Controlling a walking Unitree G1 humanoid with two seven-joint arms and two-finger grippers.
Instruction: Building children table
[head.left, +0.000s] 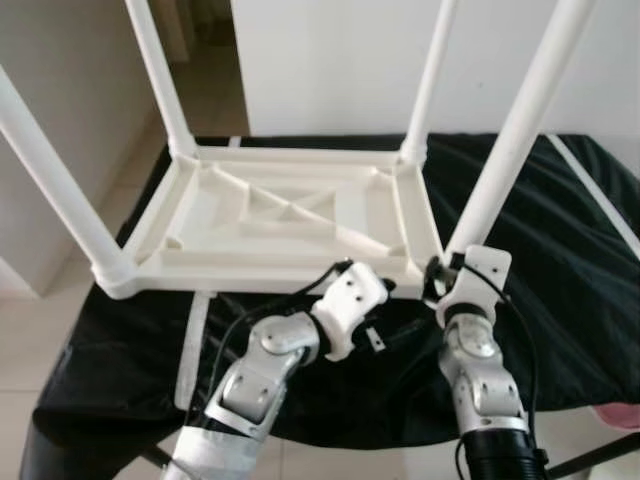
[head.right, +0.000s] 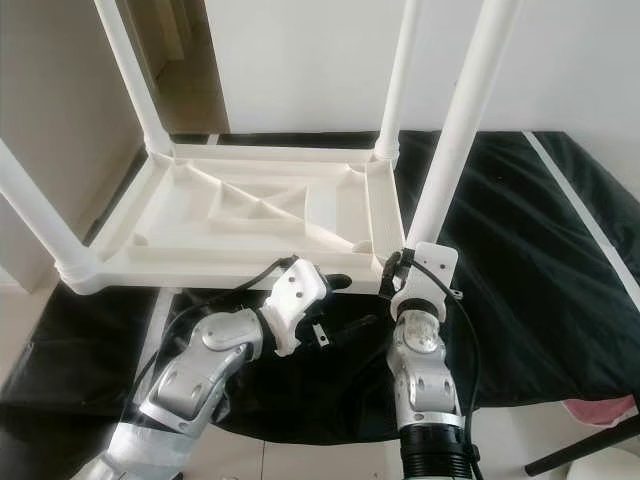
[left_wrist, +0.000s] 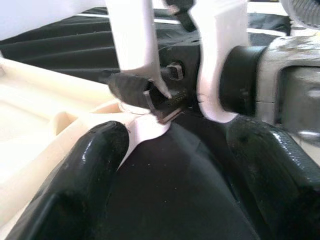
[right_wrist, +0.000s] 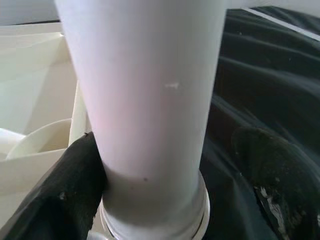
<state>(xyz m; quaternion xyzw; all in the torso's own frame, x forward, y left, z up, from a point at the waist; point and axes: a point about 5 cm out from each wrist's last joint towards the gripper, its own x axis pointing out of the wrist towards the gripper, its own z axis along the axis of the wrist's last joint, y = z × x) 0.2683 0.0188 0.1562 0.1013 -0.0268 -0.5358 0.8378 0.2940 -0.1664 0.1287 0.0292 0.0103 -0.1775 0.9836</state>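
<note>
Flanking the near-right leg (right_wrist: 145, 100), right gripper (right_wrist: 165, 200) fingers spread.

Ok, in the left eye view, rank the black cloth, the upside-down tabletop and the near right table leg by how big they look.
1. Black cloth.
2. Tabletop.
3. Near right leg, though it is cut off by the frame's top edge.

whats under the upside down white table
A black cloth lies under the upturned white table, spread out past its edges on the near and right sides. A pale tiled floor shows beside the cloth. What the cloth rests on is covered and cannot be seen.
</note>
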